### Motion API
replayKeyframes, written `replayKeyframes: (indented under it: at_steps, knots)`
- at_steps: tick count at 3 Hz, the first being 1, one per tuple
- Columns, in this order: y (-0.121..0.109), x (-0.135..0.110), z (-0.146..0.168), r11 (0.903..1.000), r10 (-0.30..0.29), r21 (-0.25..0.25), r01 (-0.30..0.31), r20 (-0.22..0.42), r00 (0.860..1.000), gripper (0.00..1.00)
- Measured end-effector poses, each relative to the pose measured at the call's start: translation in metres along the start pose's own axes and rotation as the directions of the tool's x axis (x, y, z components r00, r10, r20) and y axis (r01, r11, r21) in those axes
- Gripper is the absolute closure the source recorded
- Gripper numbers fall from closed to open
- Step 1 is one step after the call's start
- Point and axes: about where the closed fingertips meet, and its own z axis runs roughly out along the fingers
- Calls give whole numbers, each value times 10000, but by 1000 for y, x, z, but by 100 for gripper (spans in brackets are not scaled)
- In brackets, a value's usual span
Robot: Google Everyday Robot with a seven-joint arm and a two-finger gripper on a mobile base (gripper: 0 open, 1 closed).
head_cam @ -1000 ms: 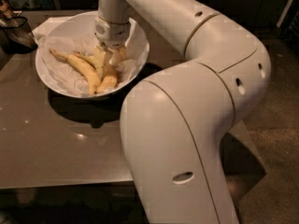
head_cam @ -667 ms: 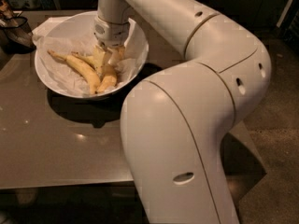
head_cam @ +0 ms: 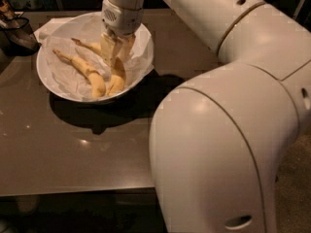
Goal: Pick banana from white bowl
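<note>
**Step in hand: grasp of the banana.**

1. Position. The gripper (head_cam: 116,50) is lowered inside the white bowl (head_cam: 136,74), wrist upright. The banana (head_cam: 116,79) is held between the jaws, and its plump curved end shows just below them, on the crumpled paper lining (head_cam: 63,74).
2. Jaw state. The jaws are closed on the fruit.
3. Neighbouring item. A slimmer banana (head_cam: 87,69) lies just beside the jaws, on the side away from the arm, and appears to touch the banana at its lower end.
4. Recommended practice. Grip across the thick middle of the banana only. Apply light pressure, since the fruit probably bruises easily. Lift vertically, clear of the bowl wall, so that neither the paper nor the slimmer banana is dragged onto the desk (head_cam: 73,164).
</note>
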Motion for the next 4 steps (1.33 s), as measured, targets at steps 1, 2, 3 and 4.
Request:
replayKeyframes:
  at_steps: [1, 2, 3, 4]
  knots:
    - [8, 4, -16, 9997, -235, 103, 234, 80, 9997, 100]
    - [19, 1, -26, 9978, -633, 210, 632, 64, 9980, 100]
    - [33, -2, -42, 9915, -1299, 97, 1296, 424, 9906, 100]
    - [43, -2, -62, 9825, -1858, 19, 1863, 841, 9790, 100]
